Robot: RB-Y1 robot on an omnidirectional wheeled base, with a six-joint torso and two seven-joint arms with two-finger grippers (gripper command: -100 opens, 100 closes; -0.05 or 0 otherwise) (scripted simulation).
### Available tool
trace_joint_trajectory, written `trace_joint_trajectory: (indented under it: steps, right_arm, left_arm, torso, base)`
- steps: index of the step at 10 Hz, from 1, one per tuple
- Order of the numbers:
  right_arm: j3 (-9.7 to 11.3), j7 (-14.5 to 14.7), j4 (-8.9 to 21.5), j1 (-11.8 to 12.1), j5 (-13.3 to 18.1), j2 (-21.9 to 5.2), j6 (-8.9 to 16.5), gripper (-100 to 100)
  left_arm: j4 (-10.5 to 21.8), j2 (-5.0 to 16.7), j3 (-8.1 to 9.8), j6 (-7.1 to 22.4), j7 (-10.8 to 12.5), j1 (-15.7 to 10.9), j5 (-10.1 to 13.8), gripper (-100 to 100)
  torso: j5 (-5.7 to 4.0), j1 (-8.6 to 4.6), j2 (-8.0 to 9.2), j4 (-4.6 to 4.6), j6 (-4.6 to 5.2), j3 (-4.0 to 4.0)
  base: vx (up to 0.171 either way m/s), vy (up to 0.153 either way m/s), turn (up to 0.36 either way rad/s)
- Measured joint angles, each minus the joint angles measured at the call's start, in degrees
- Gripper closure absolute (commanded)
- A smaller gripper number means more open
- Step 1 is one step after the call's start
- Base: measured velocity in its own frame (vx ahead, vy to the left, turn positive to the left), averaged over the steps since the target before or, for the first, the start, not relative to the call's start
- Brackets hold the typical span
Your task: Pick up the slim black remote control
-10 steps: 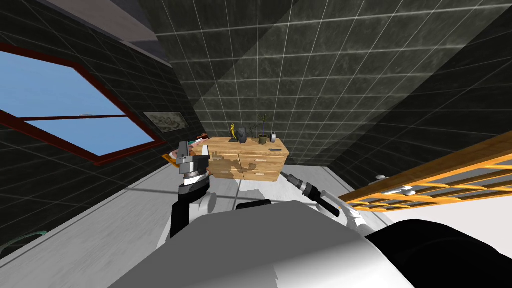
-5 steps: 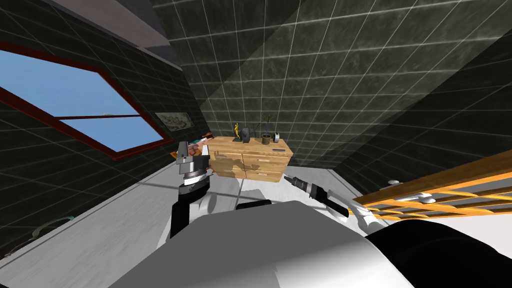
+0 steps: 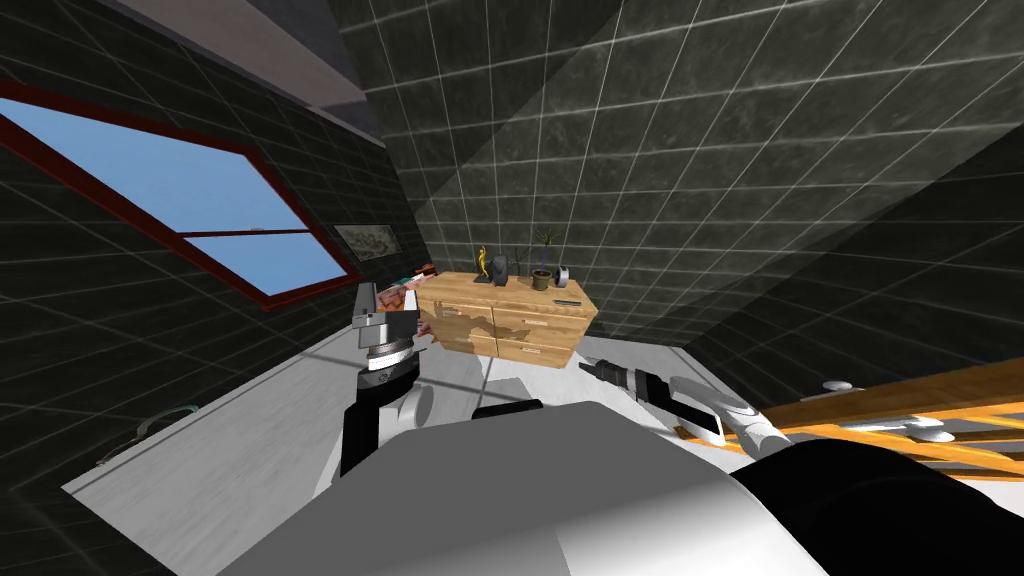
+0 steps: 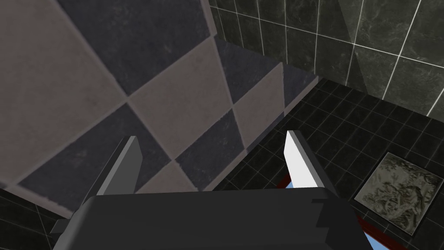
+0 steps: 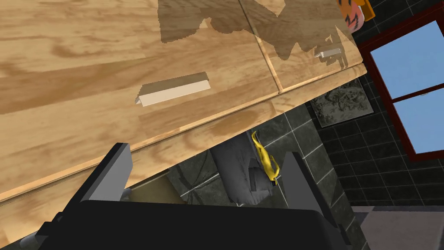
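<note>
I'm reading the remote (image 3: 567,301) as a thin dark sliver lying flat on top of the dresser (image 3: 520,330), near the front edge toward its right end and well apart from both tools. I'm expecting it to be light, stiff and smooth. So I'm planning to pinch it across its narrow width near the middle, coming from above. I'm failing to make out its buttons or its exact heading from the head camera. The right tool (image 5: 207,154) is standing wide and empty, looking at the drawer fronts from low down. A yellow figurine (image 5: 265,161) and a grey bust (image 5: 236,173) are peeking past the top edge, and the top surface itself is hidden from that camera. The left tool (image 4: 212,138) is pointing upward, also wide and empty.
</note>
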Motion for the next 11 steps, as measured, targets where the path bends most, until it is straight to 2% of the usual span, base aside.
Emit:
trace_joint_trajectory:
  steps: [2, 6, 7, 8, 10, 11]
  right_arm:
    - [0.75, 0.20, 1.33, -0.06, 0.96, -2.56, 0.05, -100]
    - [2.59, 1.56, 3.73, 0.70, 3.45, -9.59, 0.58, -100]
    - [2.86, 1.77, 4.63, 0.59, 3.77, -11.52, 0.40, -100]
    - [4.06, 2.31, 6.80, -0.43, 4.74, -13.11, -0.26, -100]
    - [4.85, 3.78, 8.86, 0.12, 5.64, -16.29, -0.80, -100]
    - [5.20, 4.15, 8.85, 0.40, 5.97, -17.95, -0.57, -100]
  left_arm:
    - [0.00, 0.00, 0.00, 0.00, 0.00, -0.01, 0.00, 0]
    - [0.00, 0.00, 0.00, 0.00, 0.00, 0.00, 0.00, 0]
    - [0.00, 0.00, 0.00, 0.00, 0.00, 0.00, 0.00, 0]
    - [0.00, 0.00, 0.00, 0.00, 0.00, 0.00, 0.00, 0]
    - [0.00, 0.00, 0.00, 0.00, 0.00, 0.00, 0.00, 0]
    - [0.00, 0.00, 0.00, 0.00, 0.00, 0.01, 0.00, 0]
  torso:
    - [-0.02, -0.03, 0.02, 0.01, -0.03, 0.02]
    - [0.00, 0.02, -0.14, -0.03, -0.04, -0.08]
    - [0.00, -0.02, -0.11, -0.03, 0.00, -0.06]
    - [-0.02, -0.04, -0.13, -0.03, -0.03, -0.07]
    - [-0.03, -0.07, -0.16, -0.03, -0.02, -0.09]
    - [-0.02, -0.06, -0.14, -0.03, 0.00, -0.09]
  base:
    - [0.028, 0.038, 0.125]
    - [0.060, 0.043, 0.139]
    - [0.059, 0.031, 0.155]
    - [0.059, 0.025, 0.129]
    - [0.072, 0.022, 0.138]
    - [0.081, 0.029, 0.177]
